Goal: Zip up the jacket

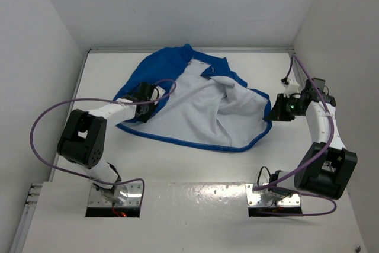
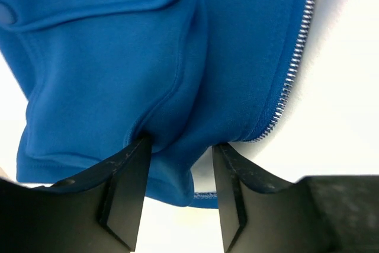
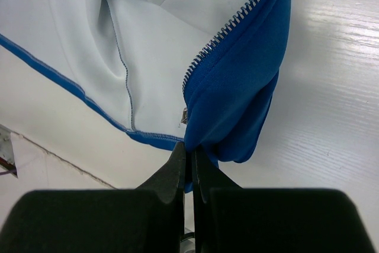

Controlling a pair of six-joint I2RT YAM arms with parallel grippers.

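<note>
The royal blue jacket (image 1: 195, 108) lies spread open on the table with its white lining facing up. My left gripper (image 1: 145, 106) is at the jacket's left edge. In the left wrist view its jaws (image 2: 180, 145) stand open, with a fold of blue fabric (image 2: 172, 146) bulging between them beside a row of zipper teeth (image 2: 293, 69). My right gripper (image 1: 276, 111) is at the jacket's right lower corner. There it (image 3: 190, 149) is shut on the blue front edge, just under the other zipper row (image 3: 231, 28) and a small metal piece (image 3: 184, 115).
White walls close in the table at the left (image 1: 41, 75), back (image 1: 189, 4) and right (image 1: 337, 39). Purple cables (image 1: 41, 122) loop off both arms. The arm base plates (image 1: 115, 197) sit at the near edge.
</note>
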